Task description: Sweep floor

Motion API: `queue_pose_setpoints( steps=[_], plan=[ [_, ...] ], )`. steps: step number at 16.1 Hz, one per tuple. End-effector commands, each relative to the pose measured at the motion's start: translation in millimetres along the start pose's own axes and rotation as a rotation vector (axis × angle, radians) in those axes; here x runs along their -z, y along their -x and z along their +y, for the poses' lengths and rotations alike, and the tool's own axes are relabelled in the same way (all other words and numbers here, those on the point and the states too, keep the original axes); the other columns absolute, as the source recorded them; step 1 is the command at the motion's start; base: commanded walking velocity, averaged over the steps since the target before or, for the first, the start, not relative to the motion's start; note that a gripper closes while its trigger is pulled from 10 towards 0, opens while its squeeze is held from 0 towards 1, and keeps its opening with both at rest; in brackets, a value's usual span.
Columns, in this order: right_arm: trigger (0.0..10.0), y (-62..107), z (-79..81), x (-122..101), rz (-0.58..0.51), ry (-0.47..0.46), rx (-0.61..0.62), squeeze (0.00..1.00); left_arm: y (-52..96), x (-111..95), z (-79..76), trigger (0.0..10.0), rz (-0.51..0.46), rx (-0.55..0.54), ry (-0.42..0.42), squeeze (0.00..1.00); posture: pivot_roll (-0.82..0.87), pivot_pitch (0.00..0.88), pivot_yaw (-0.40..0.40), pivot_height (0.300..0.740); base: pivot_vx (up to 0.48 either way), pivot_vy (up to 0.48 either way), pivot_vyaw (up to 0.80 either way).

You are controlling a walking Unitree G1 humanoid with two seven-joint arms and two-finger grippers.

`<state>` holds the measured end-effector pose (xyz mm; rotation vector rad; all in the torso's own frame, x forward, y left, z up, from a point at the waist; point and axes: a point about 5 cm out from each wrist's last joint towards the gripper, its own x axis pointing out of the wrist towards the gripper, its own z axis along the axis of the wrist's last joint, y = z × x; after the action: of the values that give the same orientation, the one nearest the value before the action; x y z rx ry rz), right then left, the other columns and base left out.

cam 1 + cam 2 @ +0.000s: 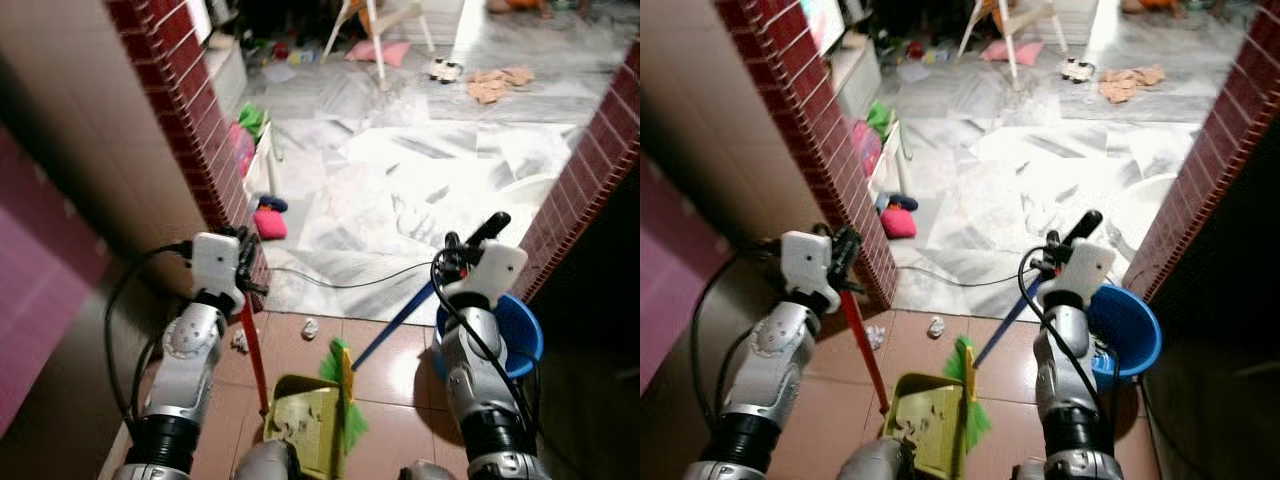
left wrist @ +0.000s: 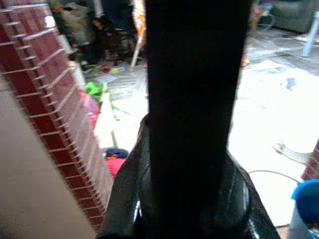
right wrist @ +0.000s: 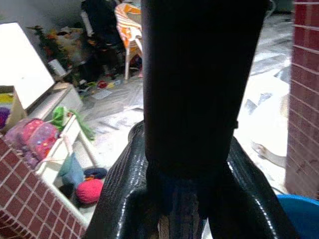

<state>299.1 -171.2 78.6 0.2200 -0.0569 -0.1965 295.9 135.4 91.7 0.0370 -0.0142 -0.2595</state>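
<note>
Your view looked down at a doorway between two brick walls (image 1: 190, 130), with brown tiles near you and pale marble floor (image 1: 400, 190) beyond. A yellow-green dustpan (image 1: 305, 420) sat on the tiles between your arms, with dark specks of dirt inside it. A blue bucket (image 1: 515, 335) stood just beside your right arm; what it held could not be made out. The broom (image 1: 395, 325) had a blue handle and bright green bristles. Its long axis ran diagonally, bristles down at the dustpan's right edge and the handle rising up and to the right into your right gripper (image 1: 470, 245). The dustpan's red handle (image 1: 252, 350) rose up and to the left into your left gripper (image 1: 240, 260). Each gripper's fingers appeared closed around its handle. Two crumpled white scraps (image 1: 310, 327) lay on the tiles just past the dustpan. A thin black cable (image 1: 340, 282) crossed the marble near the threshold. Farther off, a red ball (image 1: 270, 222), a pink cushion (image 1: 378, 52) and scattered clutter lay on the floor.
</note>
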Motion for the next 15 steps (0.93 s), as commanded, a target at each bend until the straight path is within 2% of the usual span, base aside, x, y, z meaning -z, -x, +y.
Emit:
queue_pose_setpoints(
  steps=[1,4,7,9,11,13,15],
  plan=[
    [10.0,0.4,5.4,-3,-0.016,-0.018,-0.008,0.00,-2.9,0,1.5,10.0,0.016,0.007,-0.012,0.00,-0.02,0.000,0.158,0.740,0.000,0.000,0.00],
    [10.0,-3.4,-0.8,-6,-0.009,0.057,-0.042,0.00,-5.7,2,-5.1,10.0,0.008,-0.021,0.026,0.00,-0.01,0.000,0.079,0.740,0.000,0.000,0.00],
    [10.0,-9.3,-2.3,-8,0.008,0.085,-0.059,0.00,-0.8,4,-0.5,10.0,0.007,-0.072,0.057,0.00,0.00,0.000,0.025,0.740,0.000,0.000,0.00],
    [10.0,-11.6,3.4,-9,0.011,0.085,-0.073,0.00,0.6,6,3.5,10.0,0.016,-0.100,0.088,0.00,0.01,0.000,0.013,0.740,0.000,0.000,0.00],
    [10.0,-13.9,10.5,-11,0.011,0.087,-0.107,0.00,-1.7,-2,3.0,10.0,-0.014,-0.105,0.051,0.00,0.01,0.000,0.004,0.740,0.000,0.000,0.00],
    [10.0,-15.3,16.7,-12,0.011,0.090,-0.138,0.00,-1.1,-4,4.5,10.0,-0.018,-0.123,0.062,0.00,0.01,0.000,-0.018,0.740,0.000,0.000,0.00],
    [10.0,-15.3,20.2,-8,0.027,0.101,-0.165,0.00,0.6,3,5.3,10.0,-0.006,-0.145,0.066,0.00,0.01,0.000,-0.033,0.740,0.000,0.000,0.00]
  ],
)
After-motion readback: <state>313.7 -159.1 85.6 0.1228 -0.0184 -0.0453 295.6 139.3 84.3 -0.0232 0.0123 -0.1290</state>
